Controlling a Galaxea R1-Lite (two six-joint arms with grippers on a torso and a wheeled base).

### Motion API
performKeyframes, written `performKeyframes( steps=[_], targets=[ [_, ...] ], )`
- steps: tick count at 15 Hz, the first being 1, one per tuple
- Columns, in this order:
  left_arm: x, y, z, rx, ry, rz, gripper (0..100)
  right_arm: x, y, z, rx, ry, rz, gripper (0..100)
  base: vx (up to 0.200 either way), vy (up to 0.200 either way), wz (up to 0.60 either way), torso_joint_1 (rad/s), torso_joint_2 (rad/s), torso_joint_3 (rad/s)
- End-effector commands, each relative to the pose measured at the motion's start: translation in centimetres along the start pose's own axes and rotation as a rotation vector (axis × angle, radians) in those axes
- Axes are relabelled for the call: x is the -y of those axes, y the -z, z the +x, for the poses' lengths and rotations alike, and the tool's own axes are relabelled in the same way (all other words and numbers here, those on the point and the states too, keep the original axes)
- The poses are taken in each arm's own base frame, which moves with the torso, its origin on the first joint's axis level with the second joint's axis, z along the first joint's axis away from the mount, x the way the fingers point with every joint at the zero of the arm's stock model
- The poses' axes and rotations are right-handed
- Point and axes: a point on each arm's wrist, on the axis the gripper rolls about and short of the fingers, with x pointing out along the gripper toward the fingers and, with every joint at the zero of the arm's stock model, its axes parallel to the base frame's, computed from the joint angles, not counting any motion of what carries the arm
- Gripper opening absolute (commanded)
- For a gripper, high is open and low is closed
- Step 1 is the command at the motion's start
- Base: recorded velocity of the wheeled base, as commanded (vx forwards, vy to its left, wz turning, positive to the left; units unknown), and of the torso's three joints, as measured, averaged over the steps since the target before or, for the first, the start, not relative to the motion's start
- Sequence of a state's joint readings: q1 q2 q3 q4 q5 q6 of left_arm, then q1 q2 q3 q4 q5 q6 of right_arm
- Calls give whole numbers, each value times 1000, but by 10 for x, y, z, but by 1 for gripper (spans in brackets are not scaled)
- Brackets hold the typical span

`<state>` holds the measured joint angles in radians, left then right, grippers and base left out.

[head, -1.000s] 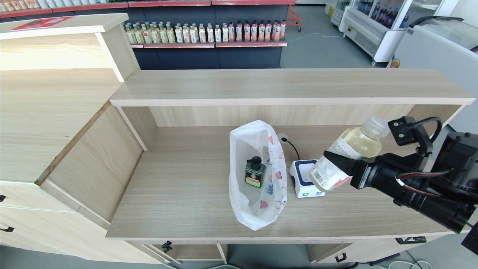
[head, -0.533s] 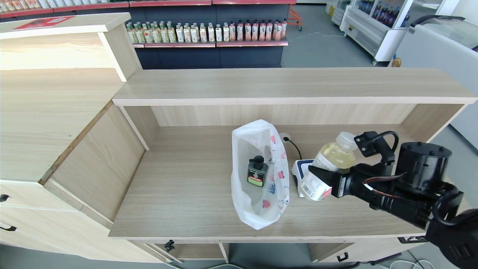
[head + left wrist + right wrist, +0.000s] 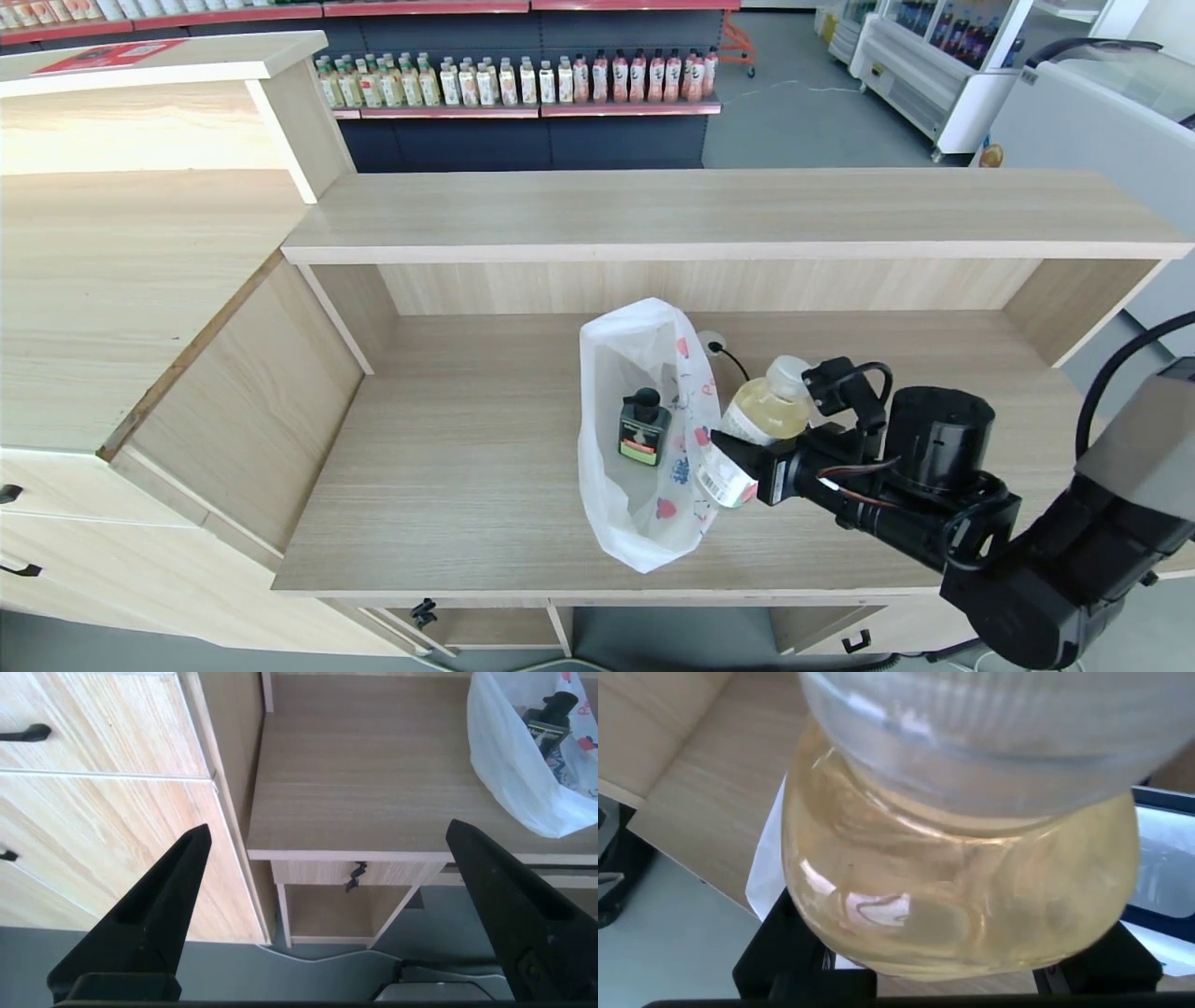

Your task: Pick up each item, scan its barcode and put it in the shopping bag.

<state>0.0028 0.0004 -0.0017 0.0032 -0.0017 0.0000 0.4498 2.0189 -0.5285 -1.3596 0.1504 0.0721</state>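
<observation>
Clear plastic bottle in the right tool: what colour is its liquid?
Pale yellow. The clear plastic bottle shows it best in the right wrist view.

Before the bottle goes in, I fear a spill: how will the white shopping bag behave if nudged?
Likely floppy: the shopping bag is thin, crinkled film, so it should cave in rather than resist. Probably light too; only the small dark pump bottle inside anchors it, so it may slide.
</observation>
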Motion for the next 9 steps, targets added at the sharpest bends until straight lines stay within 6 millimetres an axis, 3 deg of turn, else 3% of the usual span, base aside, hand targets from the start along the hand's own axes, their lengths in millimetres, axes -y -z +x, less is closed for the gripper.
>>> performKeyframes(
  steps=[1,5,9],
  targets=[
    [0,0,0,0,0,0,100,-1,28,14,-60,-14,3,0,0,0,0,0,0,0],
    [0,0,0,0,0,0,100,-11,41,36,-42,-50,-10,0,0,0,0,0,0,0],
    [0,0,0,0,0,0,100,-18,45,72,10,-81,-23,0,0,0,0,0,0,0]
  ],
)
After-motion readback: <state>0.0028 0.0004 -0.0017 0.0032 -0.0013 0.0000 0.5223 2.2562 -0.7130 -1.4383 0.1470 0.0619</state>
